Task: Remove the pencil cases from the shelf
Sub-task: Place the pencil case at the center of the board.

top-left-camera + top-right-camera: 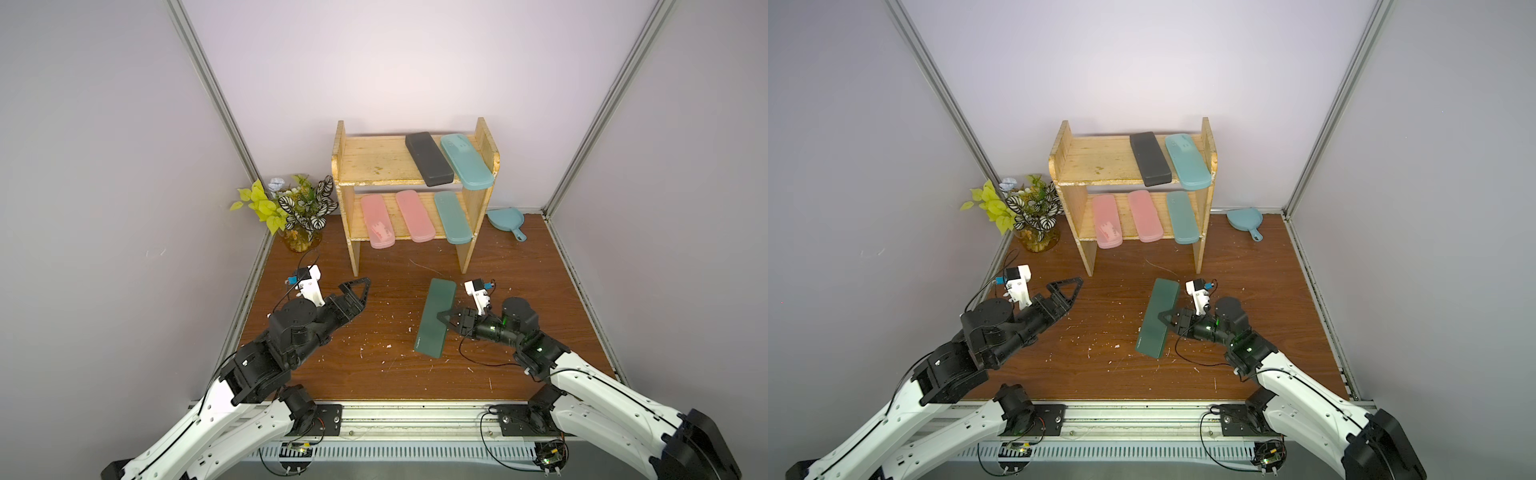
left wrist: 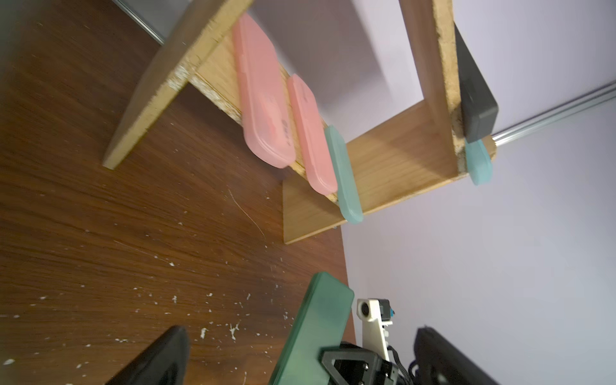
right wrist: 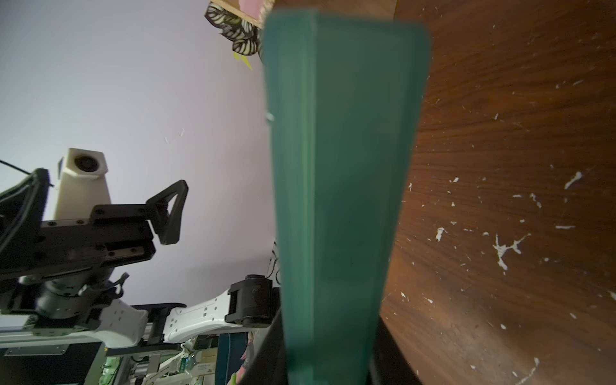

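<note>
The light wooden shelf (image 1: 374,160) stands at the back of the brown table. On its top tier lie a black pencil case (image 1: 428,158) and a light teal one (image 1: 466,160). Two pink cases (image 1: 377,226) (image 1: 414,216) and another teal case (image 1: 453,217) lie on the lower tier, their ends jutting over the front edge. My right gripper (image 1: 446,318) is shut on the flat faces of a dark green case (image 1: 434,318) at mid length, tilted in front of the shelf; the case fills the right wrist view (image 3: 340,166). My left gripper (image 1: 359,291) stands wide open and empty, left of it.
A potted plant (image 1: 291,208) sits at the shelf's left against the wall. A blue dustpan (image 1: 505,220) lies at the back right. Grey walls close in three sides. White specks are scattered on the table (image 1: 374,353) between the arms.
</note>
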### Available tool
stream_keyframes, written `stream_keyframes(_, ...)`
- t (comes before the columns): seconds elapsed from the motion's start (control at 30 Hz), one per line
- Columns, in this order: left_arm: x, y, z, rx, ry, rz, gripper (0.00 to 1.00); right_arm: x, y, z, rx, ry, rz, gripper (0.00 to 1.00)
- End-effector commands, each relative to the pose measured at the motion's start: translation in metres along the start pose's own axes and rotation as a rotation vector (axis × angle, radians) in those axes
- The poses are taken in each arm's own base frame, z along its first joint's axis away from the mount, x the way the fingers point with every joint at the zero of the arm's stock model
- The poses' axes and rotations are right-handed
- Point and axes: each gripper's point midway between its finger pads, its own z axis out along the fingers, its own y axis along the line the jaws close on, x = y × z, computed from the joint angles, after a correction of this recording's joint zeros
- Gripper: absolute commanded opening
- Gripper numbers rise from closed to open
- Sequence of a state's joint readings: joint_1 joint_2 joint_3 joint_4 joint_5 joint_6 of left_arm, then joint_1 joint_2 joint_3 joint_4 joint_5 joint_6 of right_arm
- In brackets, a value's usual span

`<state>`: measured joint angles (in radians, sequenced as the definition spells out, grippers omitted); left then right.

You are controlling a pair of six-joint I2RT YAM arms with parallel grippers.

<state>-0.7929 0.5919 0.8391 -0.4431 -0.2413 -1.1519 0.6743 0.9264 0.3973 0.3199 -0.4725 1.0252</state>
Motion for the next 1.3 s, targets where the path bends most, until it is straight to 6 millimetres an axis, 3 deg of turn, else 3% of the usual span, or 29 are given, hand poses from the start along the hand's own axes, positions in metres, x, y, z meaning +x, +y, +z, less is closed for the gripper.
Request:
stream_keyframes(0.0, -0.011, 0.016, -0.005, -0.077, -0.066, 0.032, 1.00, -0.015, 0.027, 0.011, -0.079, -0.083, -0.084, 0.28)
stream_keyframes(0.33, -0.017, 0.031, -0.006, -0.153, -0.114, 0.055, 1.00, 0.011, 0.023, 0.079, -0.079, 0.015, -0.045, 0.27)
stream_keyframes(0.87, -0.037, 0.037, -0.028, -0.167, -0.203, 0.062, 0.99, 0.037, 0.024, 0.210, -0.115, 0.199, 0.055, 0.24)
stream_keyframes(1.07, -0.035, 0.036, -0.025, -0.171, -0.190, 0.088, 1.00, 0.047, 0.019, 0.238, -0.102, 0.257, 0.094, 0.23)
stream_keyframes(1.27, -0.035, 0.038, -0.023, -0.184, -0.191, 0.103, 1.00, 0.055, 0.007, 0.251, -0.052, 0.310, 0.132, 0.25)
